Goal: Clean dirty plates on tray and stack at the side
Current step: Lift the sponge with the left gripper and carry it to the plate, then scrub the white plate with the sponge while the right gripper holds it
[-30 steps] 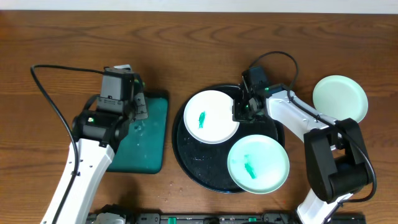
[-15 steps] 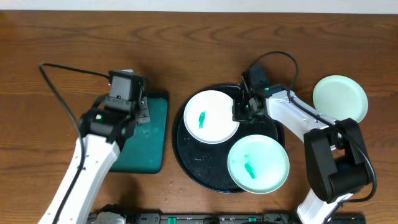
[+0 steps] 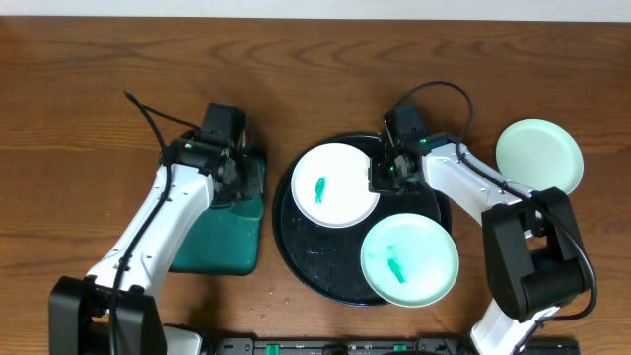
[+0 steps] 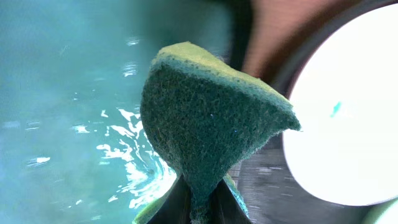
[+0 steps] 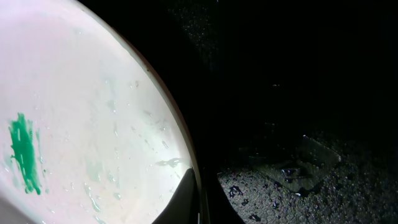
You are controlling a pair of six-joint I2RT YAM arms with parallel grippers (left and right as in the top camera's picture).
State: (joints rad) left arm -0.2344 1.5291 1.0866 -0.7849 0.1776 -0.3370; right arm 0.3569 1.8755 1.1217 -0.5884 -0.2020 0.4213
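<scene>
A white plate (image 3: 335, 184) with a green smear lies on the upper left of the round black tray (image 3: 320, 258). A mint plate (image 3: 409, 260) with a green smear lies on the tray's lower right. A clean mint plate (image 3: 538, 156) sits on the table at the right. My right gripper (image 3: 379, 177) is shut on the white plate's right rim (image 5: 186, 155). My left gripper (image 3: 246, 176) is shut on a green sponge (image 4: 208, 127), over the right edge of the teal water basin (image 3: 227, 232); the white plate shows at the right of the left wrist view (image 4: 345, 118).
The brown wooden table (image 3: 99, 89) surrounds the basin and tray. The tray's floor is wet with droplets (image 5: 298, 168). A black cable (image 3: 434, 91) loops above the right arm.
My left gripper has swung right with the sponge, from over the basin's upper left to its right edge near the tray. The right arm and the plates have not moved.
</scene>
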